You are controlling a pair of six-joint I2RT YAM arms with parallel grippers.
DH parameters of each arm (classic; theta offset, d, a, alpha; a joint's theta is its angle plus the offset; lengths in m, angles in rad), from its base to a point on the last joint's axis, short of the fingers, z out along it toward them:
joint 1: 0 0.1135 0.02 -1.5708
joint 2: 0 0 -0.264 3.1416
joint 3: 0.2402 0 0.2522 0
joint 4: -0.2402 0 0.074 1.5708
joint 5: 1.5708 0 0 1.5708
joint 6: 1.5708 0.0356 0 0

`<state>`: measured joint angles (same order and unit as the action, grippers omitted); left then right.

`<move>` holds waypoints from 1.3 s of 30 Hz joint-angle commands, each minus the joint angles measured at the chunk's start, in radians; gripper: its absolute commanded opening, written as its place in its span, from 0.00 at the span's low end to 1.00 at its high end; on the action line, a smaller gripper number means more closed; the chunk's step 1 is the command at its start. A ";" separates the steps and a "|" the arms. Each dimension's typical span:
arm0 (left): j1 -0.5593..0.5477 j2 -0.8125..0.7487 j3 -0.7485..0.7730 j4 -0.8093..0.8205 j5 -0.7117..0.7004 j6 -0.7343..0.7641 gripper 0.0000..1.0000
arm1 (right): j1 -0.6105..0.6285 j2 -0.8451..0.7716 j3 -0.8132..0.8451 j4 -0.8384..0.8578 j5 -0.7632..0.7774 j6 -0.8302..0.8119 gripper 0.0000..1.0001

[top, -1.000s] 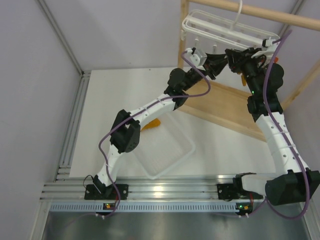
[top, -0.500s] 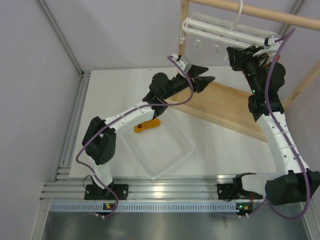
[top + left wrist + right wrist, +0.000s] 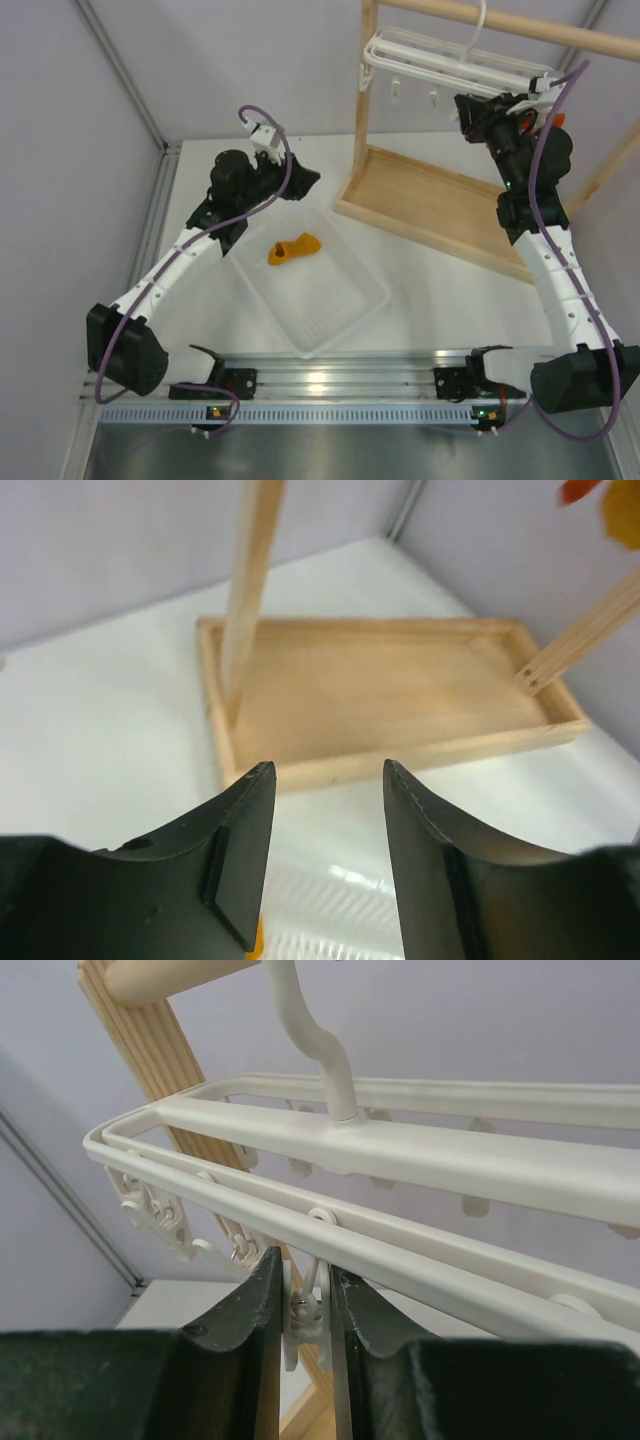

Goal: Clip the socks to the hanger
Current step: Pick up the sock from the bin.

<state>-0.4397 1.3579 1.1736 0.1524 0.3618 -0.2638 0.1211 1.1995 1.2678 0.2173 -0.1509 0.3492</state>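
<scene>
— The arms?
— The left arm [image 3: 190,255] stretches well above the tabletop [image 3: 440,290], with the left gripper [image 3: 305,180] released above the white tray [image 3: 350,310]. The right arm [image 3: 550,260] reaches high to the hanger [image 3: 450,62] on the wooden rack [image 3: 430,205].
— Socks?
— One yellow-orange sock [image 3: 293,248] lies in the tray. (Only the right wrist view shows the right gripper [image 3: 305,1305] clenched on a clip [image 3: 300,1338].)

We saw a wooden rack [image 3: 440,215] standing at the worktop's [image 3: 430,310] far right corner, its boxed base angled, and a white tray [image 3: 345,310] near the middle, toward the near edge.
</scene>
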 commanded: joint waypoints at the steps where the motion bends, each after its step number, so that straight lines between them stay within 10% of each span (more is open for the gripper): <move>1: 0.036 -0.097 -0.061 -0.313 -0.104 -0.009 0.51 | -0.006 -0.043 -0.011 0.059 -0.004 -0.021 0.00; 14: 0.050 -0.160 -0.198 -0.689 -0.260 0.081 0.51 | -0.006 -0.031 -0.005 0.056 -0.016 -0.022 0.00; 39: 0.104 0.205 -0.181 -0.608 -0.267 0.141 0.47 | -0.006 -0.032 -0.007 0.027 0.005 -0.073 0.00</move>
<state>-0.3508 1.5444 0.9493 -0.5217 0.0914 -0.1246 0.1211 1.1839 1.2503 0.2169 -0.1543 0.2951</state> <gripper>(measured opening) 0.478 0.178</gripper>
